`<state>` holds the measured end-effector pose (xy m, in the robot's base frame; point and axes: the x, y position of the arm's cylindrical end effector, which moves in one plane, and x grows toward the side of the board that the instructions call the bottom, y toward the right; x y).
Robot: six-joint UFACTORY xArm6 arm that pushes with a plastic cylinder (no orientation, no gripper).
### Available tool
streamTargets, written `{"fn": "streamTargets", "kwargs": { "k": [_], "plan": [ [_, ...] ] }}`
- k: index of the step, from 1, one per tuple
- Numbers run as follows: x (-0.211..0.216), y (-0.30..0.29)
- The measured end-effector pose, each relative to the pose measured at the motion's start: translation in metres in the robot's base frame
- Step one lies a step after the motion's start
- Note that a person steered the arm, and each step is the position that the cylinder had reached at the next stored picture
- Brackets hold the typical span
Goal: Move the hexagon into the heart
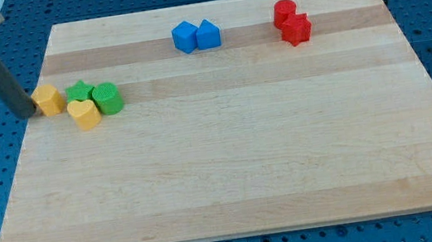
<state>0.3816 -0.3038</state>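
A yellow hexagon block [48,100] sits near the board's left edge. A yellow heart block [83,113] lies just to its right and a little lower, with a small gap between them. My tip [28,113] is at the board's left edge, touching or almost touching the hexagon's left side. The dark rod slants up from it to the view's top left.
A green star block [78,93] and a green cylinder [108,98] crowd the heart's upper right. Two blue blocks [196,36] sit at the top centre. A red cylinder [284,12] and a red block [297,29] sit at the top right. The wooden board [237,152] lies on a blue perforated table.
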Motion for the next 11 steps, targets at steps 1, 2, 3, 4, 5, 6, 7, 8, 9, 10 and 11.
{"fn": "streamTargets", "kwargs": {
  "k": [1, 2, 3, 4, 5, 6, 7, 8, 9, 10, 11],
  "plan": [
    [-0.028, 0.012],
    [-0.02, 0.038],
    [0.0, 0.029],
    [-0.002, 0.013],
    [-0.027, 0.014],
    [-0.008, 0.018],
    [0.042, 0.016],
    [0.058, 0.02],
    [0.026, 0.015],
    [-0.022, 0.03],
    [-0.026, 0.061]
  ]
}}
